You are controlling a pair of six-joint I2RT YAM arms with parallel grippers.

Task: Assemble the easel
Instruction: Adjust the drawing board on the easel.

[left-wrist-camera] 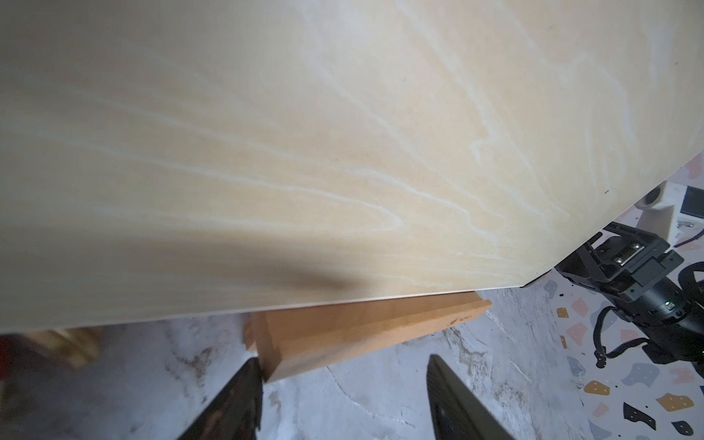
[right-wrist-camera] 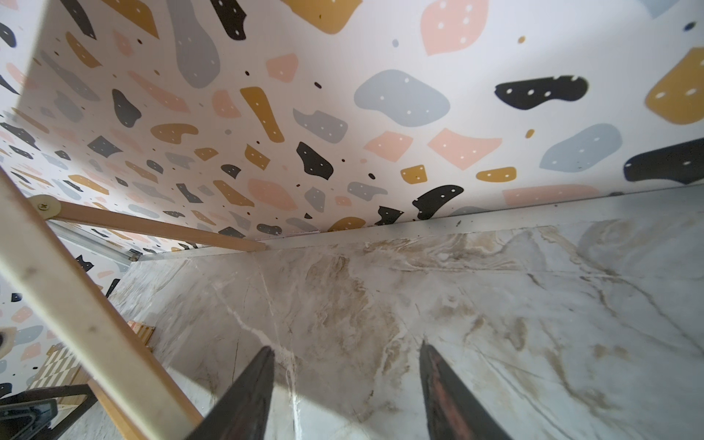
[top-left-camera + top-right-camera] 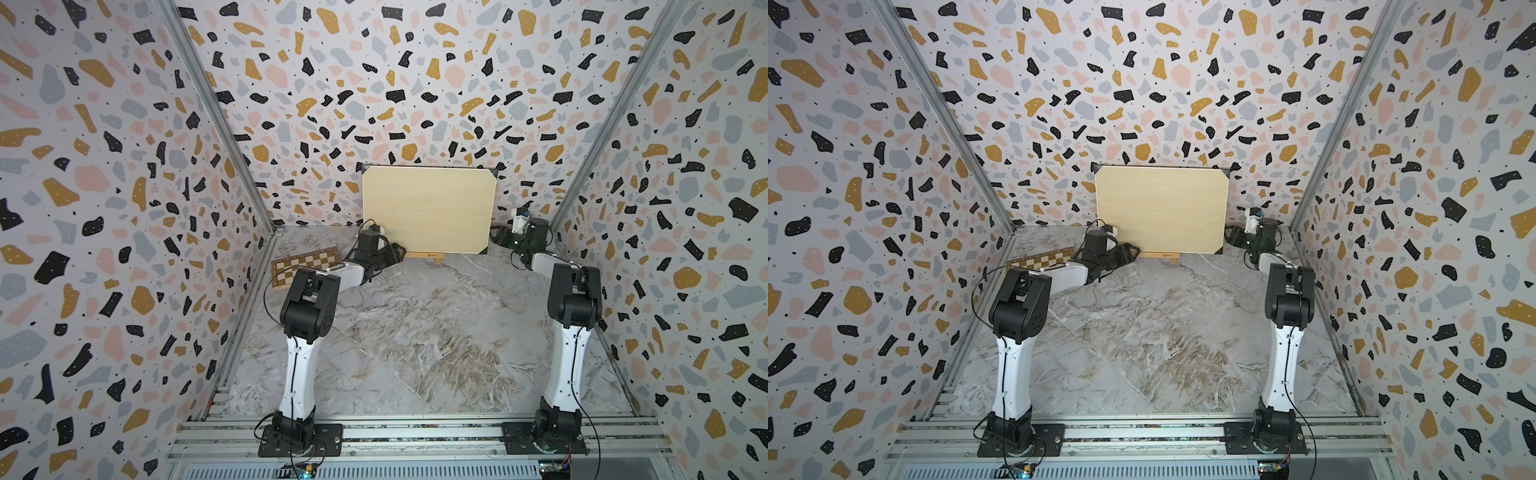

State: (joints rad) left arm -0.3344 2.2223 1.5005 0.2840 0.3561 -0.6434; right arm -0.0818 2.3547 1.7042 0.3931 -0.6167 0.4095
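Left arm (image 3: 298, 365) and right arm (image 3: 566, 365) are the same build. Each has a white tapered lower shell, black boxy joint housings, a white forearm shell and a black wrist. Ring of small dot holes on the left elbow housing (image 3: 320, 322). A thin black cable runs along each white shell, clipped on, with free loops at the joints. Black base plates (image 3: 328, 440) with screws at the near edge. Right wrist has a small green light (image 1: 667, 304) and a white mount (image 3: 518, 220) with a blue bit on top. Left gripper (image 1: 344, 358): fingers (image 1: 240, 407) black, tapered, matte. Right gripper (image 2: 346, 346): fingers (image 2: 445, 392) black with reddish worn streaks.
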